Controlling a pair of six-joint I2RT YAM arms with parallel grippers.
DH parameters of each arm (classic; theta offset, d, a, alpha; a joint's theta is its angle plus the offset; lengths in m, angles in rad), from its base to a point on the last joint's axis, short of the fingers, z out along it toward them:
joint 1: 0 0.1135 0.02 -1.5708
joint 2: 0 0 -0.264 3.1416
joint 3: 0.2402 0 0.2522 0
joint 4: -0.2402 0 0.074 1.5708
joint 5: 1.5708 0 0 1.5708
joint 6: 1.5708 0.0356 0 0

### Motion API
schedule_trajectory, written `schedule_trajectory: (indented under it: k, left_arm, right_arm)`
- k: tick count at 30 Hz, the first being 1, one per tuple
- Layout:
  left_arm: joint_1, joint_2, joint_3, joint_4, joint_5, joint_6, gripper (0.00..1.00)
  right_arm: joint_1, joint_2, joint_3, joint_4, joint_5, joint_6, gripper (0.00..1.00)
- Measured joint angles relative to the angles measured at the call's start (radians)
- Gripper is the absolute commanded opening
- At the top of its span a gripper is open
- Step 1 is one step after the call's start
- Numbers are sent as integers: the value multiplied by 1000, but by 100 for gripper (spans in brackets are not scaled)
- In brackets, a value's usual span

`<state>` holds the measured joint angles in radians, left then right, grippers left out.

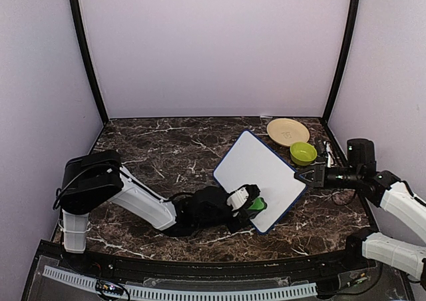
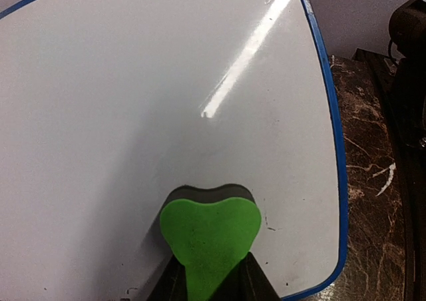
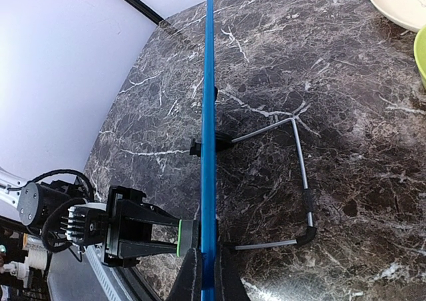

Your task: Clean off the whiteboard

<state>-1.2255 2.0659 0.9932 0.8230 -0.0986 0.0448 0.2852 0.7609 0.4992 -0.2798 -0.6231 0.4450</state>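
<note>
Whiteboard (image 1: 256, 171): white face, thin blue frame, nearly blank, propped tilted on wire stand (image 3: 303, 174).

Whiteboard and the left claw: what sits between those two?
A green eraser, held in the left claw, its face seemingly against the whiteboard. The left wrist view shows it best.

— What do things stand on?
— A dark brown marble table (image 1: 166, 148), veined with white.
— And around it?
— Plain pale lilac walls (image 1: 213, 48) on three sides, black posts (image 1: 87, 54) at the back corners, soft even light.
</note>
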Motion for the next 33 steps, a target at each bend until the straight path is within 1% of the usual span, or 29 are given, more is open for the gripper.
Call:
schedule_trajectory:
  k: [5,13,18,22,25,28,33]
  left_arm:
    - [38,-4,-17,13,17,-35,0]
    - [213,-22,-40,19,39,-91,0]
    - [262,-22,-40,13,39,-102,0]
    - [258,-22,-40,13,38,-98,0]
    - [231,-22,-36,6,14,-61,0]
    - [197,-22,-27,0,-21,-27,0]
    - [111,-19,5,-14,-23,18,0]
  right_arm:
    - [0,0,0,0,3,1,0]
    - [0,0,0,3,8,0,0]
    - [0,0,0,3,8,1,0]
    - [0,0,0,3,7,1,0]
    - [0,0,0,2,7,1,0]
    - [0,-1,0,2,7,1,0]
    - [0,-1,0,2,7,1,0]
